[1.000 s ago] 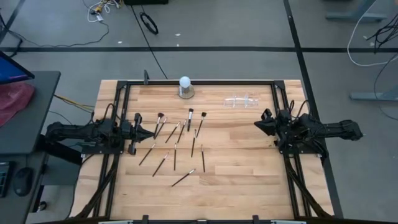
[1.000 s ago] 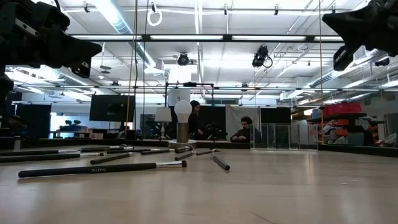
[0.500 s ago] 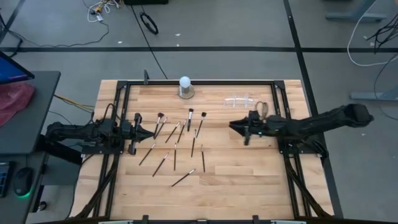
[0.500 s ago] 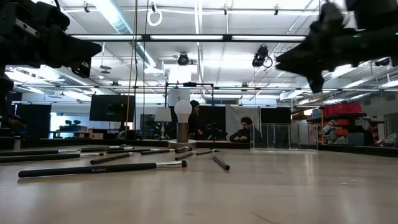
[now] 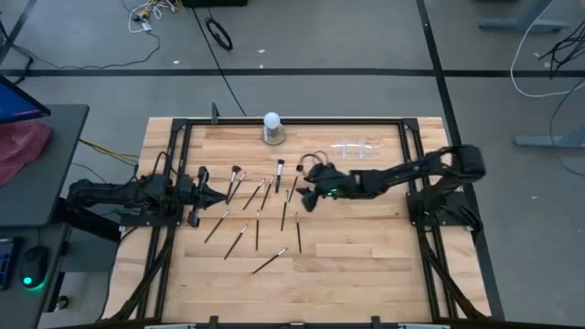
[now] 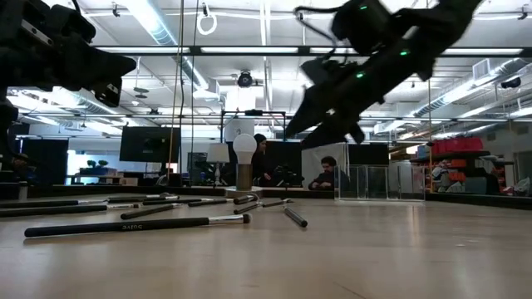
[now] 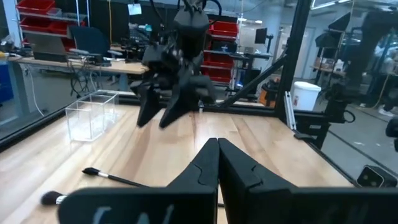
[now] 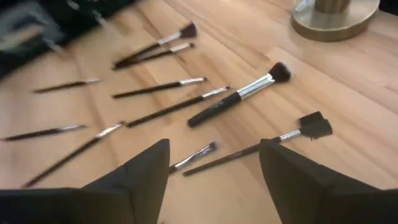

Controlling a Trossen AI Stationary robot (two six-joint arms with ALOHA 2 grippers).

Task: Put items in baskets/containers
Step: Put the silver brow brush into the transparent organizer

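Observation:
Several thin dark makeup brushes (image 5: 259,206) lie flat and scattered on the wooden table, left of its middle. The clear plastic holder (image 5: 352,148) stands at the far right. My right gripper (image 5: 305,195) hangs open above the right side of the brush spread, slanting down. In its wrist view its fingers (image 8: 149,177) stand over a flat-tipped brush (image 8: 261,149) and a thicker brush (image 8: 239,102) without touching them. My left gripper (image 5: 225,194) waits shut at the table's left edge, pointing level.
A white ball on a round grey base (image 5: 272,128) stands at the far edge, near the middle. A black metal frame (image 5: 292,121) runs around the table. Bare wood lies between the brushes and the holder and along the near edge.
My right arm has stretched out from the table's right edge toward the left, ending over the brushes. Its gripper has tipped downward and gone from shut to open. The brushes and the holder lie as before.

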